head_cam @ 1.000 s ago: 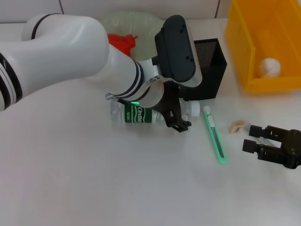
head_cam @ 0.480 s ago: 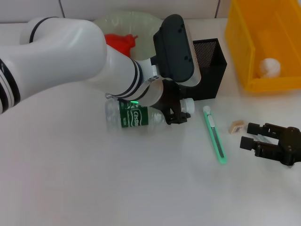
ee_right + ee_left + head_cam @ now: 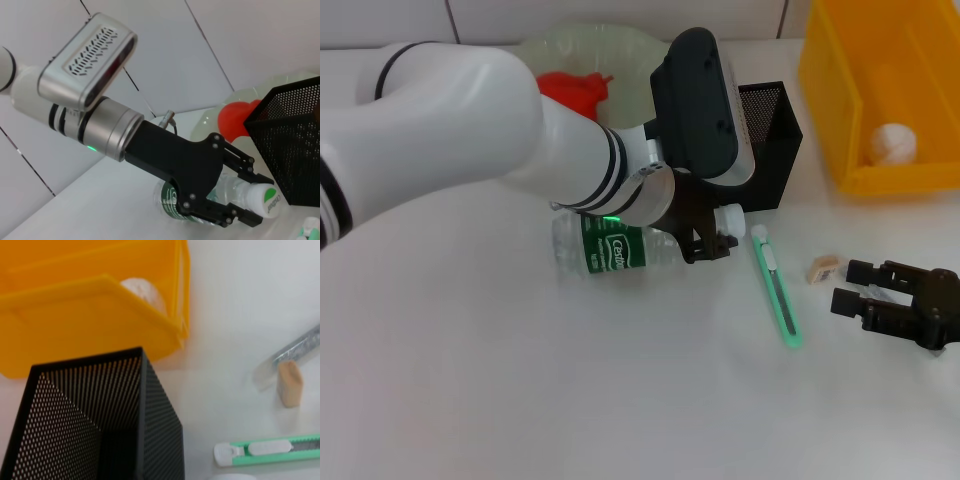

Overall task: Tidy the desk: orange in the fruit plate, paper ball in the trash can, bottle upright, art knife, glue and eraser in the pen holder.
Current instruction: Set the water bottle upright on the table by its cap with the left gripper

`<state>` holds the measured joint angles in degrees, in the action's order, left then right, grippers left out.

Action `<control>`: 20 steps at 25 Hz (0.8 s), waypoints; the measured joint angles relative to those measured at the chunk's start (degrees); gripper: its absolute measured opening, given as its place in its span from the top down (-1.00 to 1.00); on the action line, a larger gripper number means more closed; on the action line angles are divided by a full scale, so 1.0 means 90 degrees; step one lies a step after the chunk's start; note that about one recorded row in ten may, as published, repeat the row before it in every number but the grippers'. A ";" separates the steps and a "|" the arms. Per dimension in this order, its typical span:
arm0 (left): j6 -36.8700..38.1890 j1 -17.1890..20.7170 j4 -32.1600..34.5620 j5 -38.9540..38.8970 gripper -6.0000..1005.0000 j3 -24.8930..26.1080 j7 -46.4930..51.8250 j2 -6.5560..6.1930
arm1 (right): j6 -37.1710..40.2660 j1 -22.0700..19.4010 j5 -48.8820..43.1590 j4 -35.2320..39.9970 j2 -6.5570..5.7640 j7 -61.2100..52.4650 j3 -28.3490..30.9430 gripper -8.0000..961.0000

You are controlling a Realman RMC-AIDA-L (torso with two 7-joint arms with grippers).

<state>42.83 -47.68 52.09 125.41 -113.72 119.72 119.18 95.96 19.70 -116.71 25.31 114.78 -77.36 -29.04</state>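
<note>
The clear bottle (image 3: 610,250) with a green label lies on its side on the white desk. My left gripper (image 3: 708,243) is shut on its neck just behind the white cap (image 3: 262,200). The green art knife (image 3: 778,290) lies right of the cap, and the tan eraser (image 3: 825,268) beyond it. A translucent glue stick (image 3: 295,351) rests by the eraser. My right gripper (image 3: 855,288) stands open low over the desk at the right. The orange (image 3: 575,88) sits in the glass fruit plate (image 3: 620,45). The paper ball (image 3: 893,143) lies in the yellow trash can (image 3: 825,100).
The black mesh pen holder (image 3: 770,150) stands upright just behind the bottle's cap, close to my left wrist. The trash can fills the back right corner. Bare white desk stretches across the front and the left.
My left gripper has dragged the lying bottle's neck a little back towards the pen holder, swinging the bottle slightly. My right gripper has edged left towards the eraser.
</note>
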 joint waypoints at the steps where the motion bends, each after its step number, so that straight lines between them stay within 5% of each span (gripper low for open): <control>1: 0.0010 0.0043 0.0074 0.0002 0.12 0.0010 -0.0002 -0.0005 | 0.0000 0.0000 0.0000 0.0000 0.0000 -0.0002 0.0003 -0.50; 10: 0.0369 0.0827 0.1157 0.0122 0.12 0.0472 -0.0193 -0.0049 | -0.0001 0.0082 -0.0001 -0.0010 0.0028 -0.0036 -0.0002 -0.50; 11: 0.0487 0.1266 0.1702 0.0099 0.12 0.0779 -0.0385 -0.0050 | -0.0001 0.0100 -0.0001 -0.0010 0.0031 -0.0038 -0.0003 -0.50; 15: 0.0640 0.1676 0.2262 -0.0003 0.12 0.1076 -0.0450 -0.0048 | 0.0000 0.0199 -0.0001 -0.0050 0.0039 -0.0041 -0.0006 -0.50; 20: 0.1468 0.1666 0.2183 -0.1086 0.12 0.1892 -0.1134 -0.0049 | 0.0002 0.0302 -0.0001 -0.0100 0.0039 -0.0043 -0.0006 -0.50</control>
<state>56.04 -32.69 71.73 115.64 -96.70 109.51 118.74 95.98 22.41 -116.72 24.41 115.13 -77.75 -29.09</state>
